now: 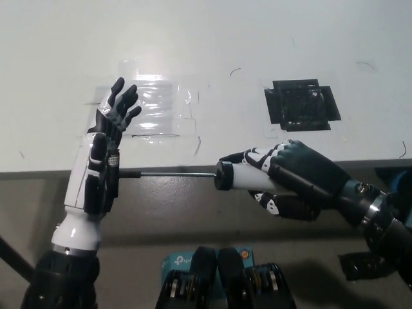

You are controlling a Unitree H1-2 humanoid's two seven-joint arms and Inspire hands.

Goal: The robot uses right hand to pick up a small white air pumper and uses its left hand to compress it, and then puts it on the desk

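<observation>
Right hand (290, 177) is clamped around the white barrel of the air pump (241, 175), holding it level just off the near edge of the desk (212, 38). The thin rod runs toward 9 o'clock. Left hand (96, 170), fingers spread and pointing toward 12, has its palm against the rod's end.

We see even, bright overhead light on the white desk (270, 38), with strong glare on the clear tape patch (154, 106). Below the desk edge the floor (167, 212) sits dimmer. The picture is soft and slightly grainy; the black right hand (290, 180) loses detail.
</observation>
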